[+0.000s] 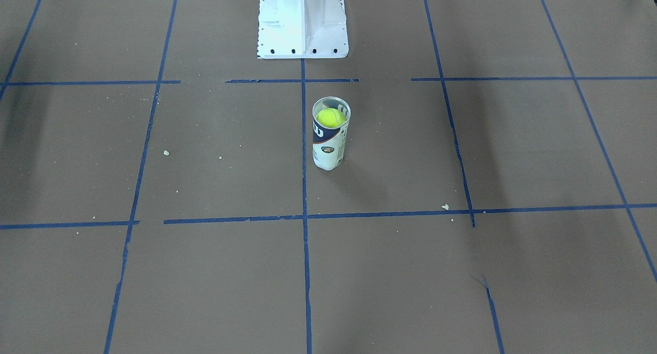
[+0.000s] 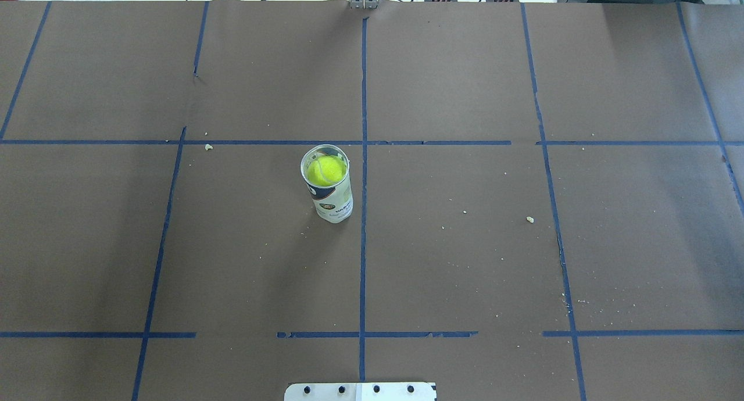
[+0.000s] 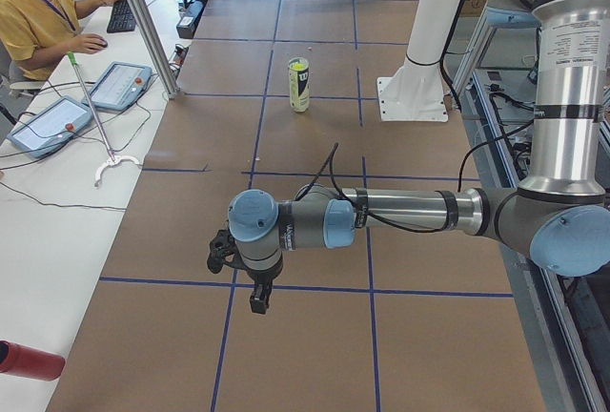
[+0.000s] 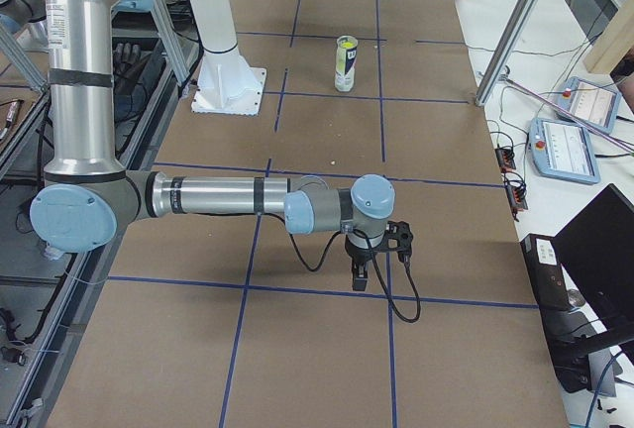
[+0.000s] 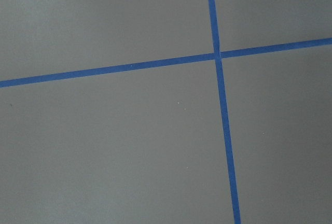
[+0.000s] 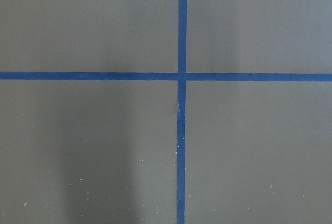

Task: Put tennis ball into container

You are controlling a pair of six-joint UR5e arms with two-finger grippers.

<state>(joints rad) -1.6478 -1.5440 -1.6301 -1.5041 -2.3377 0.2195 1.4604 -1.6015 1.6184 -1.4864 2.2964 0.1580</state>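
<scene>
The container [image 1: 329,146] stands upright near the middle of the brown table, close to the robot base. The tennis ball [image 1: 331,117] sits inside it, just below the open rim, also seen from above as the ball [image 2: 326,171] in the tube [image 2: 335,202]. Neither gripper shows in the overhead or front views. In the exterior left view my left gripper [image 3: 257,299] hangs over bare table far from the container [image 3: 299,90]. In the exterior right view my right gripper [image 4: 359,279] likewise hangs far from the container [image 4: 345,69]. I cannot tell whether either is open or shut. Both wrist views show only table and blue tape.
The white robot pedestal [image 1: 303,28] stands behind the container. Blue tape lines [image 2: 363,244] grid the table, with small crumbs [image 2: 529,219] scattered about. An operator [image 3: 38,11] sits at a side desk with teach pendants [image 3: 119,85]. A red object [image 3: 29,360] lies at that desk's near end.
</scene>
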